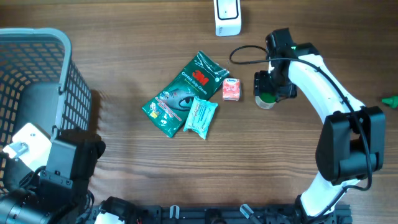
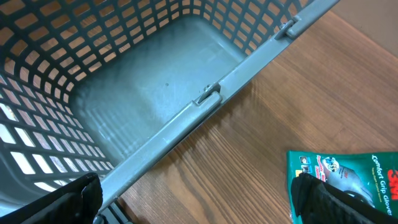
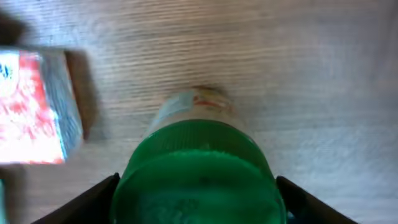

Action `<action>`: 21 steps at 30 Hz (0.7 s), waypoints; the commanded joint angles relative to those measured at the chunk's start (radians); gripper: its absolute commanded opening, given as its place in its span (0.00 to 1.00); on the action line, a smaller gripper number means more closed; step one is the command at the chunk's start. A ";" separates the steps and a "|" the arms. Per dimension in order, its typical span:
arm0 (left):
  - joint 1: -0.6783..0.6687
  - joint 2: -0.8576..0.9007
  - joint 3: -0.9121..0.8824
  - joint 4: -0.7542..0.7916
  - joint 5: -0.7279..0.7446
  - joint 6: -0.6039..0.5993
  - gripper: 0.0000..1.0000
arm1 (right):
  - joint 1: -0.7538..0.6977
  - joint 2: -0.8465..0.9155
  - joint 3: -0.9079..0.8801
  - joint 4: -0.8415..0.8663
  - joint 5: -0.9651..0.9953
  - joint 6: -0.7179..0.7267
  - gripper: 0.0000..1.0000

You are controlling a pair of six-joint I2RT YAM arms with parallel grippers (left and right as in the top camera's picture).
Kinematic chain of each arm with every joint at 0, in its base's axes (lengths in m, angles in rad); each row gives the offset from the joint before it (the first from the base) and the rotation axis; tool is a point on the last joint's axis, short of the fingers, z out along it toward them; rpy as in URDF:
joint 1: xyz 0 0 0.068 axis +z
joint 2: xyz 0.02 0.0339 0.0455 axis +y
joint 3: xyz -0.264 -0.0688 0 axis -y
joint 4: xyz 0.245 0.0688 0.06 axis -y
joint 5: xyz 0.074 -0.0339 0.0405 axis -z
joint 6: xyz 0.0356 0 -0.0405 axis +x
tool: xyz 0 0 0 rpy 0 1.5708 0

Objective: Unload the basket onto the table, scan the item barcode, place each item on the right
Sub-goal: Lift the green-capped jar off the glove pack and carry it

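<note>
A small bottle with a green cap [image 3: 196, 174] stands upright on the wooden table, right of a small pink-and-white box [image 3: 31, 106]. My right gripper [image 3: 196, 190] comes down over it from above, an open finger on each side of the cap. From overhead the bottle [image 1: 265, 101] peeps out under the right gripper [image 1: 271, 87]. The white scanner [image 1: 227, 17] stands at the table's far edge. My left gripper [image 2: 199, 205] hangs open and empty over the basket's rim [image 2: 205, 99].
A green 3M glove pack [image 1: 186, 90], a teal wipes pack [image 1: 201, 117] and the pink box [image 1: 231, 89] lie mid-table. The grey mesh basket [image 1: 37, 68] fills the left side. A small green object [image 1: 390, 101] lies at the right edge.
</note>
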 commanded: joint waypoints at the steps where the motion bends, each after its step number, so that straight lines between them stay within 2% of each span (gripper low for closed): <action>1: 0.005 -0.002 0.000 0.000 -0.016 -0.016 1.00 | -0.004 -0.009 0.066 -0.043 -0.134 0.168 0.99; 5: 0.005 -0.002 0.000 0.000 -0.016 -0.016 1.00 | -0.004 -0.011 0.219 -0.177 -0.100 0.160 1.00; 7: 0.005 -0.002 0.000 0.000 -0.016 -0.016 1.00 | -0.004 -0.014 0.288 -0.198 0.093 0.137 1.00; 8: 0.005 -0.002 0.000 0.000 -0.016 -0.016 1.00 | -0.004 -0.012 0.286 -0.166 0.166 0.040 1.00; 11: 0.005 -0.002 0.000 0.000 -0.016 -0.016 1.00 | -0.004 -0.008 0.235 -0.103 0.145 -0.138 1.00; 15: 0.005 -0.002 0.000 0.000 -0.016 -0.016 1.00 | -0.004 -0.008 0.085 -0.048 -0.027 -0.357 1.00; 18: 0.005 -0.002 0.000 0.000 -0.016 -0.016 1.00 | -0.004 -0.008 -0.027 0.055 -0.049 -0.396 1.00; 21: 0.005 -0.002 0.000 0.000 -0.016 -0.016 1.00 | -0.004 0.033 -0.036 0.084 -0.050 -0.416 1.00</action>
